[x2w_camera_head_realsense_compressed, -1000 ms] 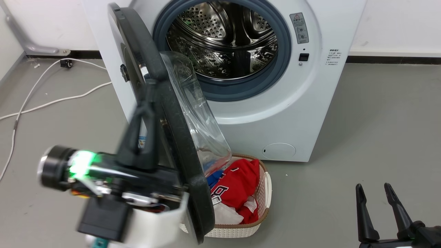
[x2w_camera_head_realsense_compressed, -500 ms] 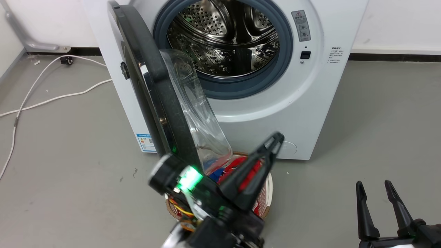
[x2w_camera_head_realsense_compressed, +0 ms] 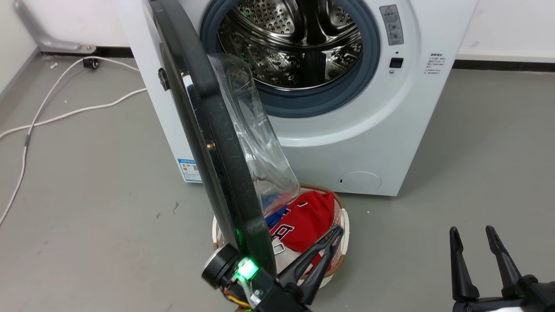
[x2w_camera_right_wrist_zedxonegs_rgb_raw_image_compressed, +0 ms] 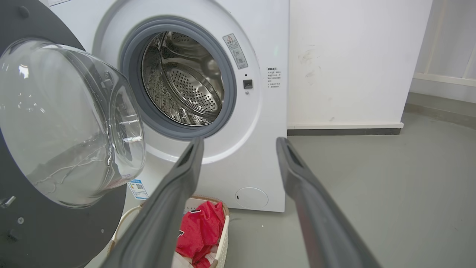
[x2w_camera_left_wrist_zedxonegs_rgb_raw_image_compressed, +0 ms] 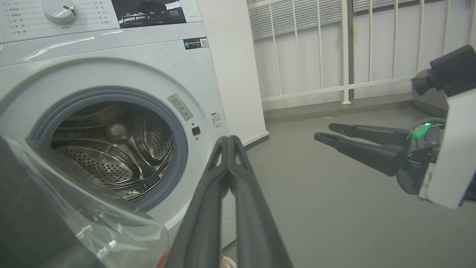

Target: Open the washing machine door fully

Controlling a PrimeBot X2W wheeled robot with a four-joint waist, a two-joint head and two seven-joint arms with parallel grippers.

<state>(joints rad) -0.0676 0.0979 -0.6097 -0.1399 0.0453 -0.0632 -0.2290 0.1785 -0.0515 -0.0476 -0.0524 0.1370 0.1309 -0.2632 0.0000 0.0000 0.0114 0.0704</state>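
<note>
Glossy black washing machine door [x2w_camera_head_realsense_compressed: 208, 130], bulging clear glass, ajar — left tool [x2w_camera_head_realsense_compressed: 336, 234] pinched closed, right tool [x2w_camera_head_realsense_compressed: 471, 229] spread wide.

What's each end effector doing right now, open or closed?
Left end effector: closed, holding nothing.
Right end effector: open, empty.

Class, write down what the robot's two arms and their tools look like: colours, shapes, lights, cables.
Both the left tool and right tool have two long, matte dark-grey fingers tapering to rounded tips. Each wrist carries a green light. The left wrist has a black cylinder with a silvery rim and orange and yellow wires beneath. The right forearm wears a white casing.
</note>
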